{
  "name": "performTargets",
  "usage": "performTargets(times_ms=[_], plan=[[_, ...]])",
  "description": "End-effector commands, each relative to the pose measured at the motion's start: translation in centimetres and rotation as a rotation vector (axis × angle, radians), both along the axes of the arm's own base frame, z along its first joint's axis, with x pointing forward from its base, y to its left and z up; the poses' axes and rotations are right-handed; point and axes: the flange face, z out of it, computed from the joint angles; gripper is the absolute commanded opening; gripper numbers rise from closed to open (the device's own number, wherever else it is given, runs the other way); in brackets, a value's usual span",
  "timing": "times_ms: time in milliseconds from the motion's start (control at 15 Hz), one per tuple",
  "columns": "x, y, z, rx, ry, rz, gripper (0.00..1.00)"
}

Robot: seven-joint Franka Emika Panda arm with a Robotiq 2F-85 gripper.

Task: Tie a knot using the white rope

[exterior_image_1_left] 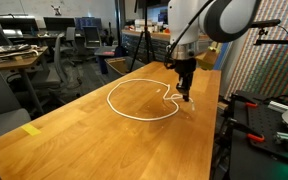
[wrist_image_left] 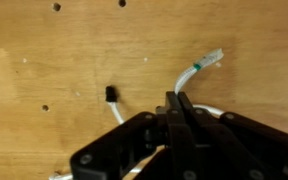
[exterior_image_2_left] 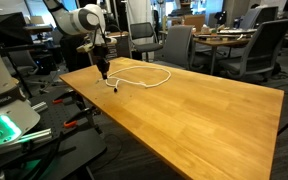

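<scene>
Your wooden table (exterior_image_1_left: 74, 135) stands in an open office. Your gripper (wrist_image_left: 176, 102) is pinched fully closed on the white rope (wrist_image_left: 194, 72) near one end, and the rope's loop lies on the tabletop beside it.

We see a light wooden counter (exterior_image_1_left: 74, 140), its top plain boards with a few small dark holes (wrist_image_left: 45, 107) showing in the wrist view. On it lies the white rope (exterior_image_1_left: 110, 99) in a wide open loop, its black tip (wrist_image_left: 111, 94) resting on the wood. A yellow tape strip (exterior_image_1_left: 31, 130) sits near one edge, well apart from the loop
</scene>
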Motion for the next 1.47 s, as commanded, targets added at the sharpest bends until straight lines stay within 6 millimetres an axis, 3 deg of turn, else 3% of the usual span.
performTargets(times_ms=[0, 133, 200, 400, 533, 733, 867, 933, 1067, 1400], plan=[[-6.6, 3.4, 3.6, 0.064, -0.095, 0.154, 0.01], [-9.6, 5.6, 5.1, 0.120, -0.129, 0.221, 0.01], [-7.9, 9.5, 6.7, 0.170, -0.137, 0.247, 0.01], [-11.4, 14.2, 11.1, 0.322, -0.175, 0.282, 0.01], [-14.3, 16.0, 13.6, 0.433, -0.171, 0.295, 0.01], [-14.8, 17.3, 15.4, 0.488, -0.176, 0.288, 0.01], [-12.8, 15.7, 15.4, 0.459, -0.230, 0.288, 0.29], [-12.1, 14.6, 15.3, 0.442, -0.255, 0.282, 0.36], [-7.4, 10.9, 14.9, 0.395, -0.325, 0.231, 0.51], [2.1, -2.1, 13.1, 0.263, -0.478, -0.020, 0.90]])
